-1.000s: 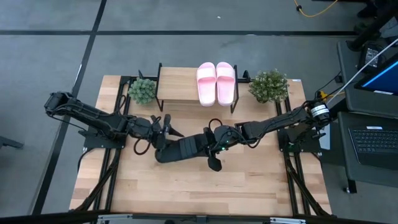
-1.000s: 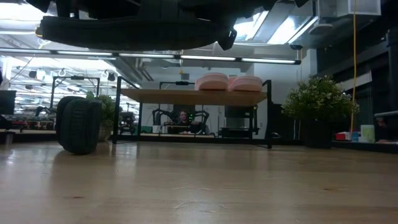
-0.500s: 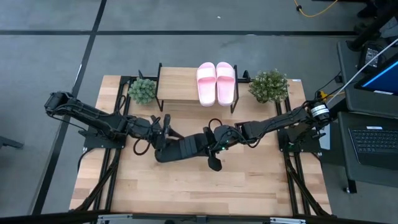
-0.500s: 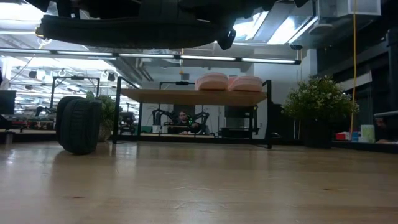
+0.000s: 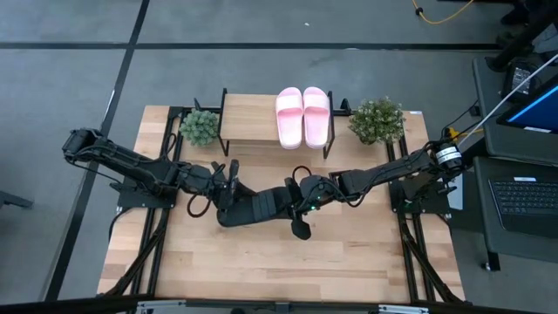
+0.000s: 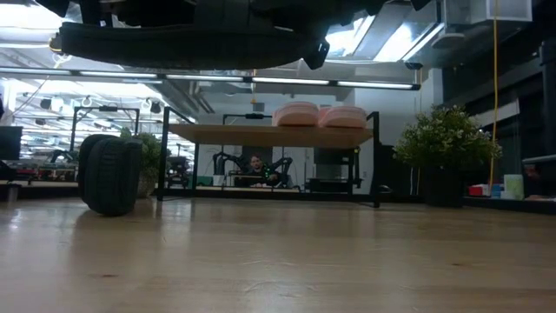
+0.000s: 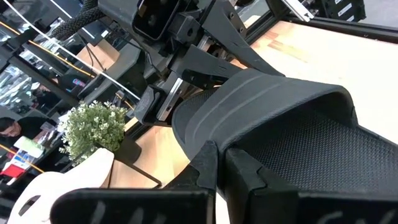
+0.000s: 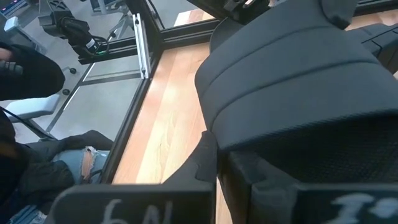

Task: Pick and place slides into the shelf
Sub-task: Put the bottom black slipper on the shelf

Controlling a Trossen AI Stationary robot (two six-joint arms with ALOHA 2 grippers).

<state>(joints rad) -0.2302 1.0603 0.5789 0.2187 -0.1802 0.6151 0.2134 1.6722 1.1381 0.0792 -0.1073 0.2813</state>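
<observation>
Both grippers carry a black slide above the middle of the table; in the low view the black slide hangs level and well clear of the wood. My left gripper is shut at its left end, and my right gripper is shut at its right end. Two pale pink slides lie sole-down, side by side, on the right half of the shelf at the far edge. A second black slide stands on its edge on the table, at the left in the low view. My left gripper pinches the slide's rim at its left end between its two fingers, which are nearly together. It comes almost level from the table's left, along the slide. The fingers hide the exact spot. That end is lifted clear. My right gripper pinches the slide's rim at the other end, beside the broad strap. It comes from the table's right, slanting slightly down and along the slide. The fingers cover the spot itself. The slide hangs level, clear of the table.
A small potted plant stands left of the shelf and a larger one to its right. The shelf's left half is bare plank. A laptop sits off the table's right side. A person's knees show beside the table.
My left gripper has shut: its two fingers, spread wide beside the slide's left end a second ago, now lie together on it. Neither arm has shifted, and the black slide stays level in the air.
</observation>
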